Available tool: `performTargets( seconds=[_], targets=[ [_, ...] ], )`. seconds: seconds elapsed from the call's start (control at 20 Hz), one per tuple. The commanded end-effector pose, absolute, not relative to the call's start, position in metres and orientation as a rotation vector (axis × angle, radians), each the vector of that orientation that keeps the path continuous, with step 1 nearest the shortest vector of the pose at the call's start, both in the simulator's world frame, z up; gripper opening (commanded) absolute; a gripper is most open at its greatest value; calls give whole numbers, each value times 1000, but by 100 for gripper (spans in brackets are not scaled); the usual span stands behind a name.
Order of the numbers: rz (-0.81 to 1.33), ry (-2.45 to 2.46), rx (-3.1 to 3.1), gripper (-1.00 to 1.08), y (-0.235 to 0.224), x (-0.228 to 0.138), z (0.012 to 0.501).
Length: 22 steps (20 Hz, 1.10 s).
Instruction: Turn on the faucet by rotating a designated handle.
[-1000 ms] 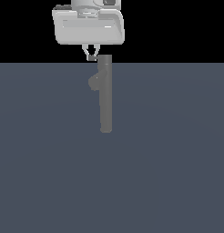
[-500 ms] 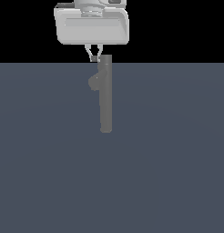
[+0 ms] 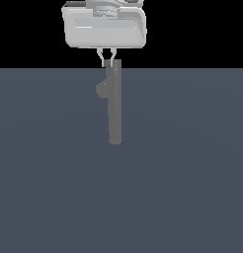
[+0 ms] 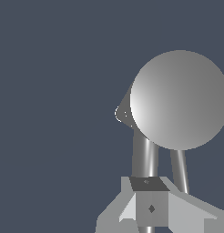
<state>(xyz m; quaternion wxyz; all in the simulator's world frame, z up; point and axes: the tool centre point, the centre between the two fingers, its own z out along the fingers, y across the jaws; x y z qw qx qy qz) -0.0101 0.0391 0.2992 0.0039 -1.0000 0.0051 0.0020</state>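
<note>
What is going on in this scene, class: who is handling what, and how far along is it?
A simulated robot arm's gripper hangs at the top of the faucet, a tall grey column with a stub spout. Its slim fingertips sit beside the column's upper end. The wrist view looks down on the faucet's round cap. Whether anything is gripped cannot be told.

i see a flat, matte slate-blue floor [image 3: 192, 188] filling the lower part of the exterior view, its far edge meeting a black background. i find no markings or seams on it. one item stands directly on it: the faucet [image 3: 113, 106], a slim grey column, upright, base planted near the middle. in the wrist view i see the same plain surface [image 4: 54, 91] behind the faucet's round top [image 4: 180, 100].
</note>
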Motion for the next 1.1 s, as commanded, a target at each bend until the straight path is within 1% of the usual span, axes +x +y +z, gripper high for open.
performTargets(
  seconds=[0.0,0.15,0.2,0.25,1.05],
  targets=[
    [-6,79,-3139,-100,2,-1,300],
    [-1,94,-3140,-100,-18,4,300],
    [-1,94,-3140,-100,-18,4,300],
    [30,6,-3132,-100,22,-8,300],
    [4,84,-3139,-100,-28,43,300]
  ],
)
